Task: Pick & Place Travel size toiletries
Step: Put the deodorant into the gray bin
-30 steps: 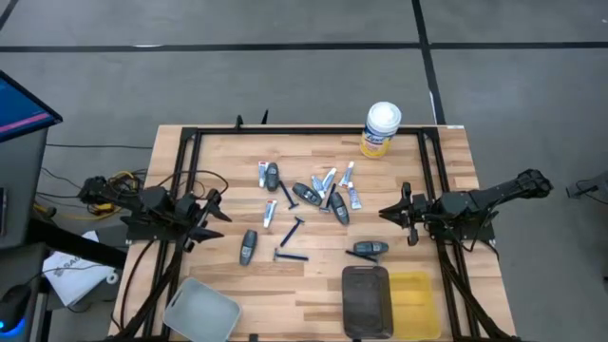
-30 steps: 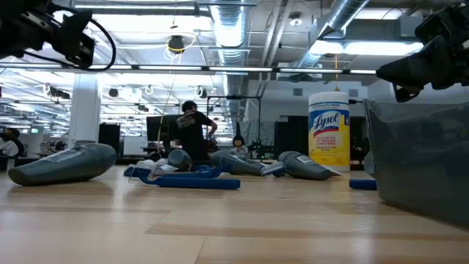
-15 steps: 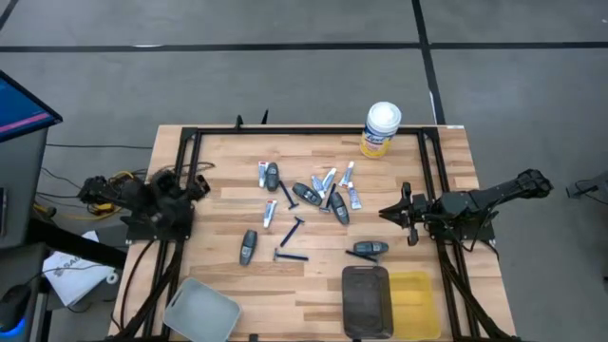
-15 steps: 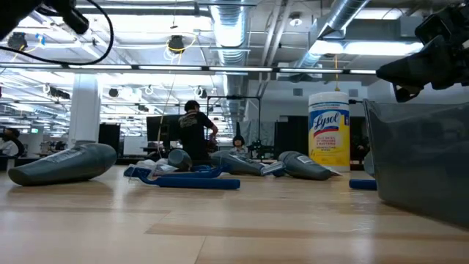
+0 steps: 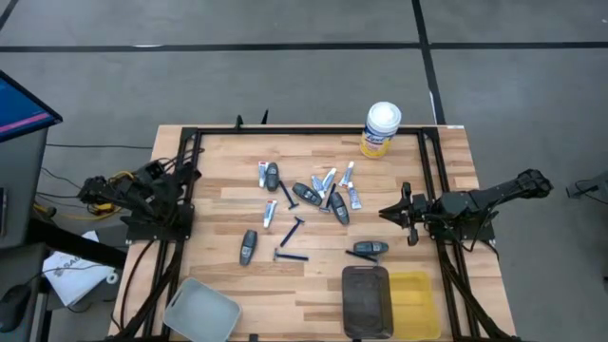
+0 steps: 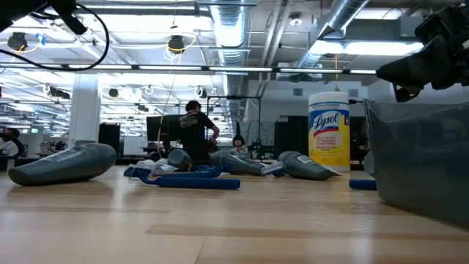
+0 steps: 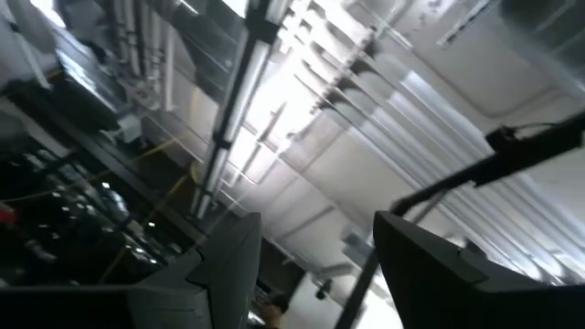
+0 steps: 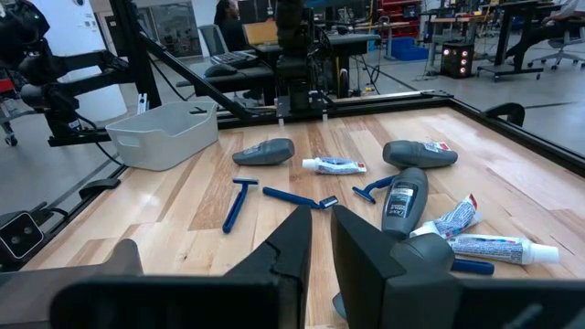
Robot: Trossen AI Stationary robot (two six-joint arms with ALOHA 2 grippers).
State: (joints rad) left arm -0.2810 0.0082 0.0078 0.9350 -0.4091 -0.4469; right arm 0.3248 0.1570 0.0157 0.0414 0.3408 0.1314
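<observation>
**Toiletries still scattered mid-desk**

Toiletries lie loose at the desk's centre. Our right hand, nearly closed and empty, waits just right of them; we should open it before descending. Left hand, parted and empty, points upward at the left edge.

The light wooden plank counter with its black metal frame stands on a grey concrete floor crossed by dark tape lines. Across the counter opens a large workshop hall with silver ventilation ducts and bright strip lights under the ceiling, a white column and a person in dark clothes standing among desks and equipment. Beyond the counter's left edge lie cables and a white sheet on the floor.
</observation>
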